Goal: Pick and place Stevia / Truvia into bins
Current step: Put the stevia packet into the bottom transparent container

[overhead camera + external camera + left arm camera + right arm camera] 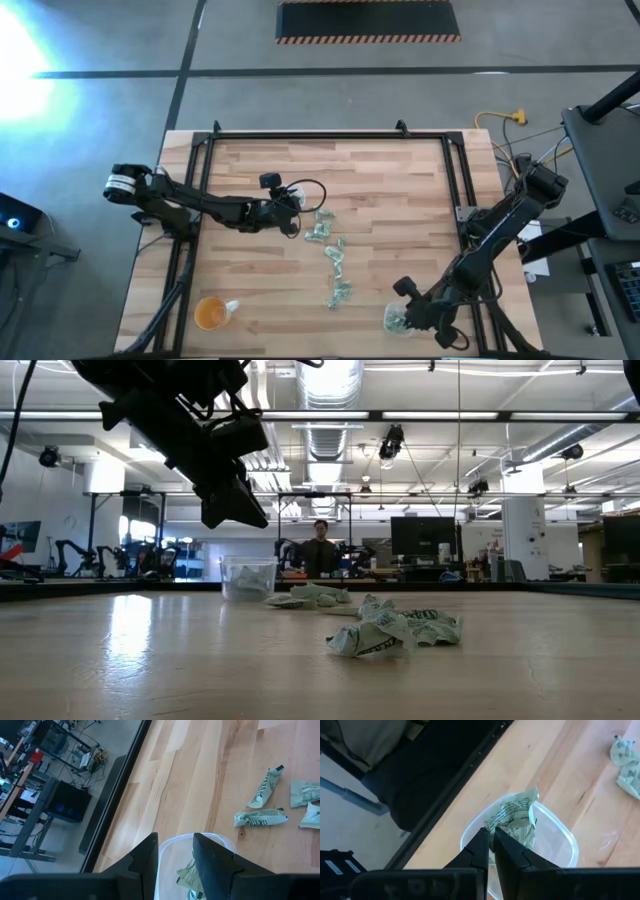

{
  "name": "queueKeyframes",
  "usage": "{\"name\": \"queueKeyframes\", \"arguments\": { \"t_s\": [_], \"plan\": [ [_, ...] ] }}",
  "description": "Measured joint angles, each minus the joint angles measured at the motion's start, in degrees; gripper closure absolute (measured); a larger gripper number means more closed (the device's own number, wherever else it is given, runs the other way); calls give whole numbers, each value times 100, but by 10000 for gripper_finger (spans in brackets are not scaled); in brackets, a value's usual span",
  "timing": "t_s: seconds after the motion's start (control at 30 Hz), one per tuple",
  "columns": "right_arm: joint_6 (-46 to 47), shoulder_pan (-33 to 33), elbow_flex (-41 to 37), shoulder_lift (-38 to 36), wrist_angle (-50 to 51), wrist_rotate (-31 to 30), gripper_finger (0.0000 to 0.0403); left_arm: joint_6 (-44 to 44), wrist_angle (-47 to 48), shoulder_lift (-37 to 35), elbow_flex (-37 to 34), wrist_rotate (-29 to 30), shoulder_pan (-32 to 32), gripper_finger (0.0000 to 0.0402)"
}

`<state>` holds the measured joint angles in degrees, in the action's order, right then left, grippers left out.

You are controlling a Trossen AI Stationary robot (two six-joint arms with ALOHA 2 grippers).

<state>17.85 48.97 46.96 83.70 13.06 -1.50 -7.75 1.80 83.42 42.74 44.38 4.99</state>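
Pale green and white Stevia / Truvia packets (335,255) lie scattered down the middle of the wooden table, with a crumpled heap (392,630) nearest the low camera. My left gripper (291,216) hovers open over a clear bin (220,842) that holds a few packets. The low view shows its fingers (235,510) above that bin (248,578), clear of the rim. At the near right, my right gripper (492,842) is shut on one packet (512,815) over the second clear bin (560,845). My right gripper pinches the packet by one crumpled end (496,826) between its two fingertips. The fingers slant down from above. The packet sticks out past the fingertips, lifted clear and poised over the bin's opening.
An orange-tinted round cup (210,313) stands near the table's near left corner. Black frame rails (455,190) run along the table's edges. Loose packets (260,817) lie just to the right of the left bin. A person (320,550) stands far off in the room.
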Motion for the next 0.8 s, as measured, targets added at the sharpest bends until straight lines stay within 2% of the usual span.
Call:
{"name": "queueKeyframes", "arguments": {
  "t_s": [0.37,0.53,0.8],
  "plan": [
    [104,-4,-83,4,-81,-33,390,4,0,0,0,0,4,294],
    [-1,-4,-82,4,-78,-348,390,4,1,0,0,2,4,294],
    [-19,4,-26,0,-100,-317,390,15,0,0,0,0,4,294]
  ]
}}
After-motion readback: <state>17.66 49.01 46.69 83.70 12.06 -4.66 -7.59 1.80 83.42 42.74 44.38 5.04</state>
